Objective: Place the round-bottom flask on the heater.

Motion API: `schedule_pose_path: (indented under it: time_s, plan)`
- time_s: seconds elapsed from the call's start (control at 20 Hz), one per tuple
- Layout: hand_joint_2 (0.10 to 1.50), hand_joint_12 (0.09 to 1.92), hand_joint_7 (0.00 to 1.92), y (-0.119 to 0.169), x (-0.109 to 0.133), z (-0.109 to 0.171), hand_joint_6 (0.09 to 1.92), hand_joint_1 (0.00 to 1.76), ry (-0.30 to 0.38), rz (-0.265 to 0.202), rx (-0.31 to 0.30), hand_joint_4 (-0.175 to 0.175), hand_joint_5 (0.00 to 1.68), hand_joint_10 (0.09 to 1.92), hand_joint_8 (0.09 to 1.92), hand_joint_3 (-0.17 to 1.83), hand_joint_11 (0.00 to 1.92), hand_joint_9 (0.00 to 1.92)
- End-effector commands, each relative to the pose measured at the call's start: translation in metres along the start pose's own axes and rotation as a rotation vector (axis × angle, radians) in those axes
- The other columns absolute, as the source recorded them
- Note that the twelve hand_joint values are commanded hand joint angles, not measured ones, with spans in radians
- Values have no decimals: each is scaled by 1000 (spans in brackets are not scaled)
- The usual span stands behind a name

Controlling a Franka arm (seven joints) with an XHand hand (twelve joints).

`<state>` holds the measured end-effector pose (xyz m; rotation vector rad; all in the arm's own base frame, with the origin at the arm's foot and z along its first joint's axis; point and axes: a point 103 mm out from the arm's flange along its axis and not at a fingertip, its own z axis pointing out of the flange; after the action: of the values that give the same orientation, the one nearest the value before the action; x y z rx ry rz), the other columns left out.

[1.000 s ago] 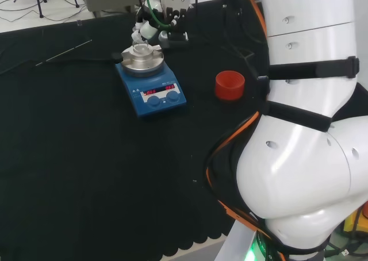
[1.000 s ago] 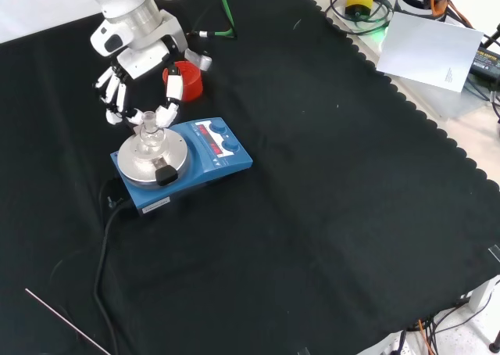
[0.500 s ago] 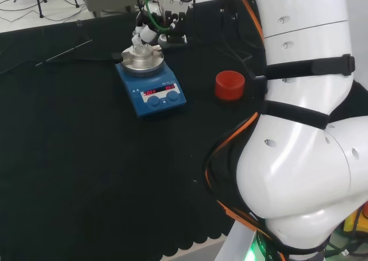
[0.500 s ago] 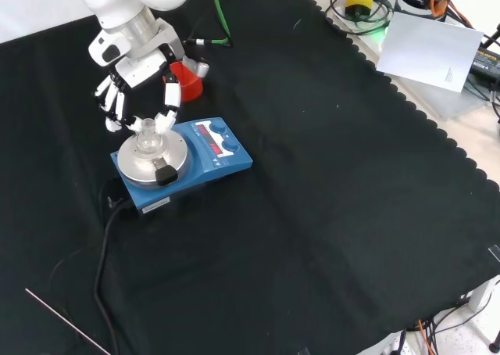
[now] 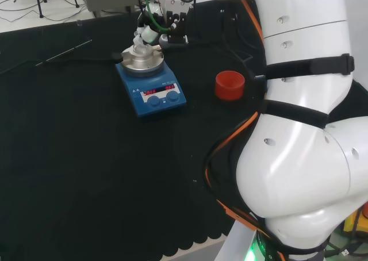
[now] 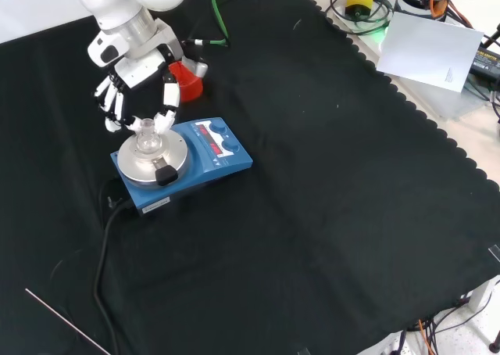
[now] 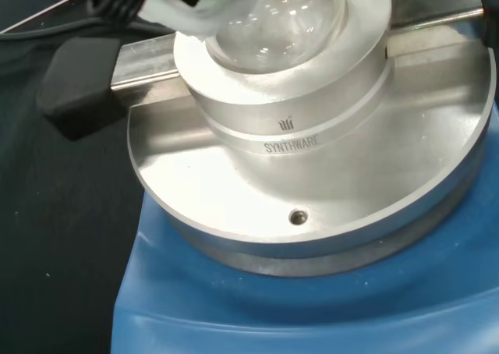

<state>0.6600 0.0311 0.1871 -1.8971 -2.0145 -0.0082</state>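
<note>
1. Nearest in the front view, a black power cable runs across the black cloth to the blue hotplate heater; any withdrawal of the arm should keep well clear of it so the heater is not dragged
2. On the heater's round silver metal block sits the clear glass round-bottom flask, its bulb down in the block's well as the wrist view shows it; the placing looks nearly complete, and what is left is to let go cleanly
3. The black and white hand hangs just above the flask, its fingers on one side of the neck and the thumb on the other, curled inward around it; whether they actually touch the glass cannot be told from these views
4. To do the release well, the fingers and thumb should spread evenly to both sides at once, so that neither side nudges the neck and tips the bulb in its seat
5. The hand should then rise straight up along the neck before moving sideways, since a sideways move begun low would likely catch the rim
6. Farther back, the red plastic cup stands apart from the heater and poses little risk
</note>
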Motion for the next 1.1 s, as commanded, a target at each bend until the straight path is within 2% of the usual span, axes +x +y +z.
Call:
schedule_pose_path:
  time_s: [0.05, 0.1, 0.15, 0.25, 0.55, 0.7, 0.85, 1.1]
  plan:
    - [954, 1327, 474, 0, -1, 0, 1012, 899, 19, 0, 6, 60, 796, 562, 573, 328, 191, 580]
    - [893, 1327, 466, 0, -1, 0, 935, 879, 17, 1, 5, 24, 759, 562, 573, 417, 186, 574]
    - [839, 1327, 458, 0, -1, -1, 886, 868, 17, 1, 7, 6, 731, 565, 576, 505, 181, 570]
    - [781, 1326, 447, -1, -2, -1, 839, 859, 15, 4, 8, -7, 690, 568, 578, 592, 175, 565]
    - [727, 1332, 423, -5, -2, -4, 761, 851, 12, 2, -14, -14, 565, 574, 582, 643, 156, 553]
    - [676, 1342, 394, -10, -3, -10, 551, 839, 15, 5, -34, -19, 417, 595, 606, 680, 142, 538]
    - [649, 1347, 377, -15, -5, -17, 327, 826, 16, 14, -45, -15, 357, 612, 624, 690, 133, 525]
    - [644, 1354, 371, -28, -13, -29, 190, 817, 15, 26, -62, -11, 341, 624, 632, 678, 121, 512]
